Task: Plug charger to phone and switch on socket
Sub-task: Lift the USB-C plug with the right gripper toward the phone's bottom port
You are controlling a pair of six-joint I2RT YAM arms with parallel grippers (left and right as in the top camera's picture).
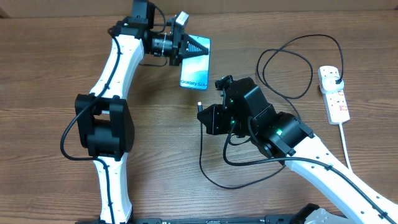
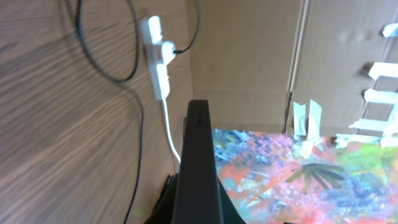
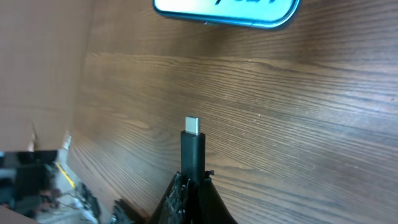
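My left gripper [image 1: 188, 47] is shut on the far end of the phone [image 1: 196, 67], whose blue screen reads "Galaxy S24". In the left wrist view the phone's dark edge [image 2: 199, 155] stands between the jaws [image 2: 199, 208]. My right gripper [image 1: 207, 117] is shut on the charger's black connector [image 1: 199, 106], a little below the phone's near end. In the right wrist view the connector [image 3: 193, 146] sticks out of the jaws [image 3: 193, 182], its silver tip pointing at the phone's edge [image 3: 227, 9], with a gap between. The white socket strip [image 1: 334, 93] lies at the right with the white plug in it.
The black cable loops on the table near the socket [image 1: 286, 65] and under my right arm [image 1: 211, 168]. The socket's thick white cord [image 1: 346, 146] runs toward the front right. The left wrist view shows the socket [image 2: 158, 62] and the table's edge beyond it.
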